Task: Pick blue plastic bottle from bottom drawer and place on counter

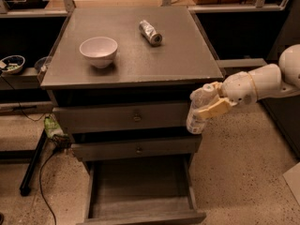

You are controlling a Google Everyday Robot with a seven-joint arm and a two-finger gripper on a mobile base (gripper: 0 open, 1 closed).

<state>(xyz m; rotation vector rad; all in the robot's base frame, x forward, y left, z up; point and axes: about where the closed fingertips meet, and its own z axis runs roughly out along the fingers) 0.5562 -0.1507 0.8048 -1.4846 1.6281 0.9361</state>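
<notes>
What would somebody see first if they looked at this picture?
The robot's gripper is shut on a plastic bottle, holding it in the air at the right of the picture, just below the counter edge. Next comes the bottom drawer, pulled wide open at the bottom. On the counter stand a white bowl and, farther back, a silver can on its side.
</notes>
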